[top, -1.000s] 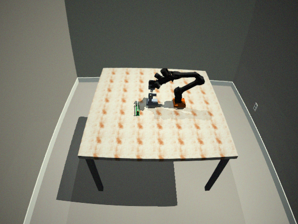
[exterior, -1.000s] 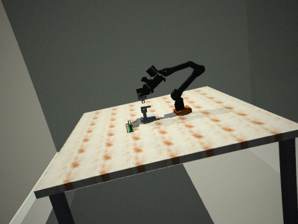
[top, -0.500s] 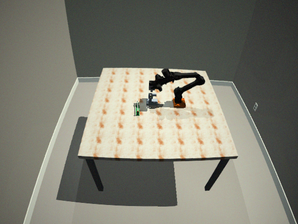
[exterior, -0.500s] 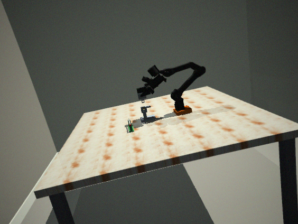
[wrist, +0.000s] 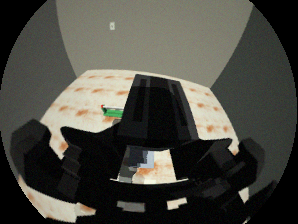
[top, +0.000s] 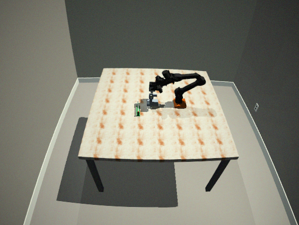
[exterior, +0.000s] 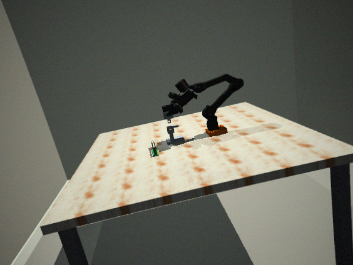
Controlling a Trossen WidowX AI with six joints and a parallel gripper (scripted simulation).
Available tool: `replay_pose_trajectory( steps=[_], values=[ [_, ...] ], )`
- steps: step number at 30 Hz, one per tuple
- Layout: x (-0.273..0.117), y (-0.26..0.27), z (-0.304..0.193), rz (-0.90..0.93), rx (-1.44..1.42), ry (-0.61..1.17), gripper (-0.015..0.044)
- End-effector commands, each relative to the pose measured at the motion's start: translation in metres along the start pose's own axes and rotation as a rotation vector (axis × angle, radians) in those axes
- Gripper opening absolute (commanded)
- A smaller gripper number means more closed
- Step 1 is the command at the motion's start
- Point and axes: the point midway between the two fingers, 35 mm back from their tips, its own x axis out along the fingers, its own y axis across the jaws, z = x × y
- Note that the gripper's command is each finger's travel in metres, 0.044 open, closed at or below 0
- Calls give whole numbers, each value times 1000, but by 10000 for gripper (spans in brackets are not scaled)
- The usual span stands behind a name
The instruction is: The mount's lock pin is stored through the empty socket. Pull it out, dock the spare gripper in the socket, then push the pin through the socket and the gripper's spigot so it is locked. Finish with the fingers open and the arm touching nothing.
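Note:
My gripper [top: 154, 86] [exterior: 169, 110] is shut on the spare gripper, a dark piece whose grey lower end [top: 151, 92] [exterior: 168, 117] points down. A small spigot with a hole [exterior: 169, 120] hangs from it in the exterior view. The spigot is a little above the socket [top: 152, 95] [exterior: 170, 129] of the grey-blue mount, with a gap between them. The mount's base [top: 152, 102] [exterior: 176, 140] stands on the table. The lock pin, pale with a red part [top: 138, 112] [exterior: 154, 148] [wrist: 103, 106], is out of the socket, at the green holder. The wrist view hides most of the held piece.
The green holder [top: 138, 114] [exterior: 155, 154] [wrist: 114, 113] is left of and nearer the front than the mount. The arm's orange base [top: 179, 103] [exterior: 216, 130] stands to the mount's right. The table's front edge [top: 159, 159] is well away from these.

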Motion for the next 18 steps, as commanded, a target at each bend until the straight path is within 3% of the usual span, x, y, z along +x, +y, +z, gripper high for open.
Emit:
replay_pose_trajectory(
  steps=[1, 18],
  values=[
    [3, -1, -3, -7, -4, -9, 0],
    [15, -1, -24, -8, -2, -9, 0]
  ],
)
